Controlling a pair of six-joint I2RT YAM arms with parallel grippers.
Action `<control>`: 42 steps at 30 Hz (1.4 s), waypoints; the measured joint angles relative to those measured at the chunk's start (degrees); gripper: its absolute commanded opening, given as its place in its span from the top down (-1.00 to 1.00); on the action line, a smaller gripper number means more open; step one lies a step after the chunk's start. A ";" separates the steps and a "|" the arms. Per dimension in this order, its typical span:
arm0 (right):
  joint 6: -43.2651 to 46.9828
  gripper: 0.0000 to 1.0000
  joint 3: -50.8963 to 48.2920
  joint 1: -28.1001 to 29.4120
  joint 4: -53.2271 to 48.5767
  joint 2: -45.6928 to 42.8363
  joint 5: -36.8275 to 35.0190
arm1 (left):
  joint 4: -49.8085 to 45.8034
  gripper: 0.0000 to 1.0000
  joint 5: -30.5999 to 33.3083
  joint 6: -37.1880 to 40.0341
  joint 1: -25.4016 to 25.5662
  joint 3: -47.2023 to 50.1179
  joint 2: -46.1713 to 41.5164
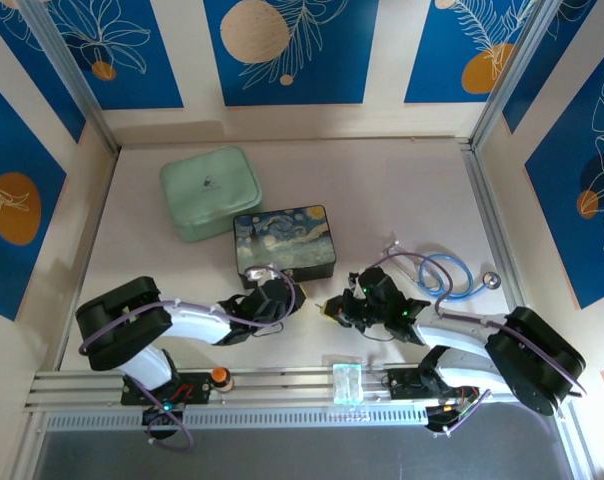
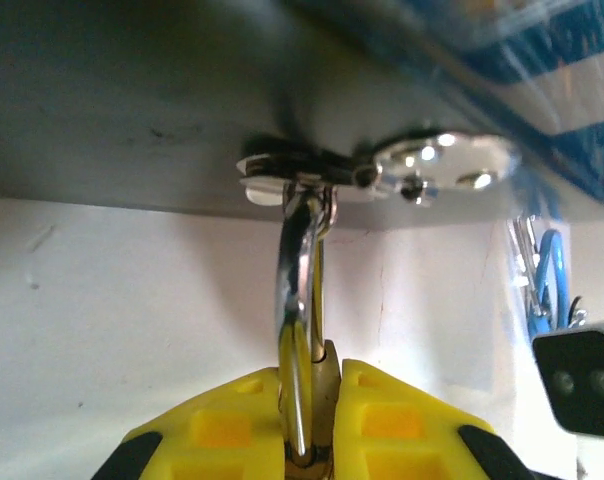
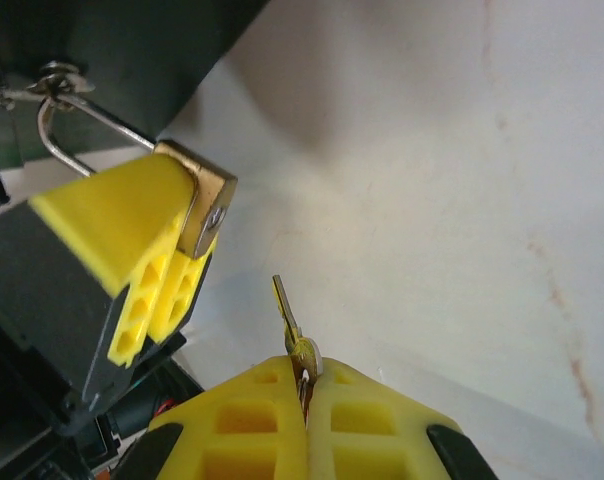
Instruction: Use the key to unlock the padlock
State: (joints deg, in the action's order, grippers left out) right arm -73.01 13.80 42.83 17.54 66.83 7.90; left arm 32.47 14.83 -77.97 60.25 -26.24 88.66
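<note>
Claws number two, beside one green case (image 1: 210, 192), one painted box (image 1: 282, 240) and one blue-tubed stethoscope (image 1: 442, 275) on the surface (image 1: 402, 190). One padlock (image 3: 207, 205) is clenched in the left claw (image 2: 307, 400), its shackle through the box's clasp (image 2: 312, 170); the right claw (image 3: 304, 400) clenches one key (image 3: 287, 315), just short of the padlock.

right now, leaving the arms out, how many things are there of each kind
storage containers: 2 (mint green case, starry night box)
padlock: 1
key: 1
stethoscope: 1
total: 5
</note>
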 measured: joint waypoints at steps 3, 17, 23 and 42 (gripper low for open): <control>-0.79 1.00 -1.92 -1.01 5.11 0.39 1.18 | 1.22 0.89 -0.09 -2.80 0.00 0.87 -0.87; -4.94 1.00 -4.61 -2.91 25.73 5.79 4.83 | 5.29 0.99 -0.17 -14.69 0.04 1.40 -0.63; -6.91 1.00 -4.55 -5.79 30.27 9.09 8.07 | 3.65 1.00 0.04 -19.17 0.04 1.77 -2.62; -10.51 1.00 -4.39 -8.26 31.26 12.87 14.19 | 7.96 1.00 1.16 -28.24 0.26 1.73 -0.52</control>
State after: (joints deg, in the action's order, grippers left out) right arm -83.53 9.41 34.57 48.80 79.70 22.09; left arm 40.42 15.99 -106.21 60.51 -24.51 88.14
